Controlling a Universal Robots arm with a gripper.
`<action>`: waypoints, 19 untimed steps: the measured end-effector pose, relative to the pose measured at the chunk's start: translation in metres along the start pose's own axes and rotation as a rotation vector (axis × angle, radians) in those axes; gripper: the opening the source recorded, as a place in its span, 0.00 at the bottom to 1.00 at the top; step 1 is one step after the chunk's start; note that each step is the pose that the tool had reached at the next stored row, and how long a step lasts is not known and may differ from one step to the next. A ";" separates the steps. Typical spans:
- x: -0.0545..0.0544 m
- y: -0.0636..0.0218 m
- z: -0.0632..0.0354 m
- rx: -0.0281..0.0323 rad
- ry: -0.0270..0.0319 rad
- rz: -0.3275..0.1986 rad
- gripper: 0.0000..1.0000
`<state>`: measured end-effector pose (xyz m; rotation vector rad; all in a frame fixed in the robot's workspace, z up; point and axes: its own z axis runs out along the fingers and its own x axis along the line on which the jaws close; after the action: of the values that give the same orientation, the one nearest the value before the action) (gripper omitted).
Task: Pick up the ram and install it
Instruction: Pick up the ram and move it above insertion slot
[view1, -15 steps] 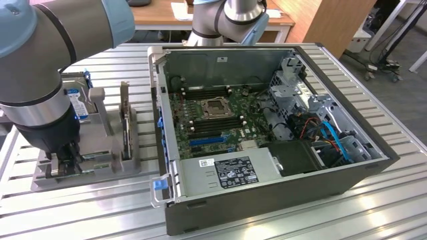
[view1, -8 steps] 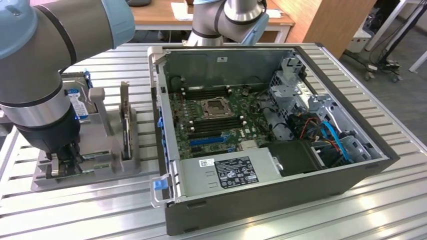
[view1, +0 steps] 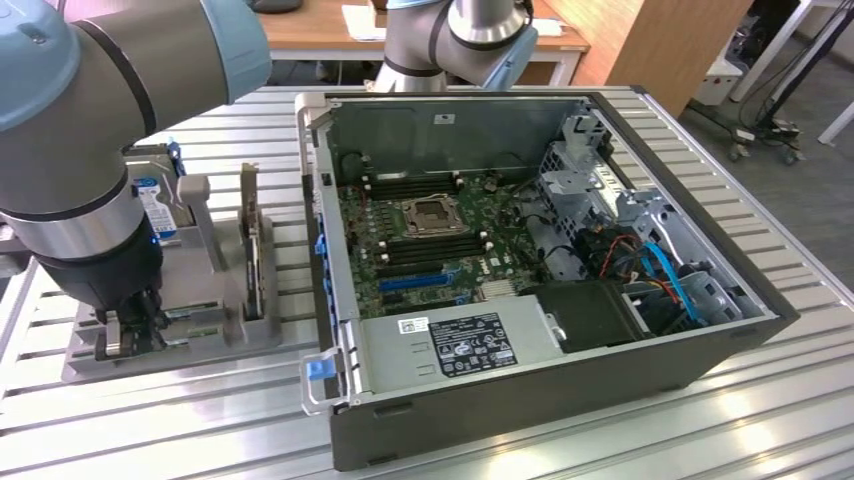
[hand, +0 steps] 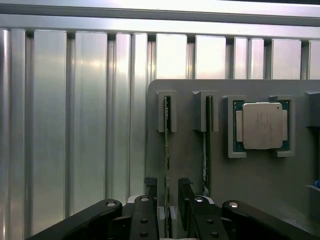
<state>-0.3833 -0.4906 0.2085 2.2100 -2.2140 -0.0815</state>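
Closest to the viewer, at the exterior view's left, a grey and blue robot arm (view1: 94, 150) reaches straight down. Its black claw (view1: 134, 325) hangs low over a grey holder tray (view1: 214, 340) on the ribbed metal tabletop (view1: 160, 430).

Seen from the wrist, the claw (hand: 168, 192) is partly open and grips nothing. Its two fingers (hand: 150, 215) stand either side of the ram (hand: 166, 150), a thin green stick set on edge in a slot of the tray, with a gap showing on each side. Just beside the ram a second stick (hand: 205, 145) stands in its own slot. Beyond that, a square silver processor (hand: 262, 126) lies in a pocket.

At the exterior view's right sits an open computer case (view1: 534, 400), its green motherboard (view1: 427, 235) exposed.

The ram looks light, stiff and thin, and probably fragile, so a hard squeeze or a twist could crack it. Its flat faces near the middle of its length, where the claw stands, seem the soundest place to hold it and would keep it level.
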 end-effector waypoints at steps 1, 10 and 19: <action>0.000 0.0000 0.0009 0.0000 0.0000 0.000 0.31; 0.000 -0.0002 0.0058 -0.0002 0.0002 0.000 0.31; 0.000 -0.0052 0.0057 0.0001 -0.0032 0.000 0.31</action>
<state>-0.3784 -0.4906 0.2026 2.2117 -2.2154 -0.0850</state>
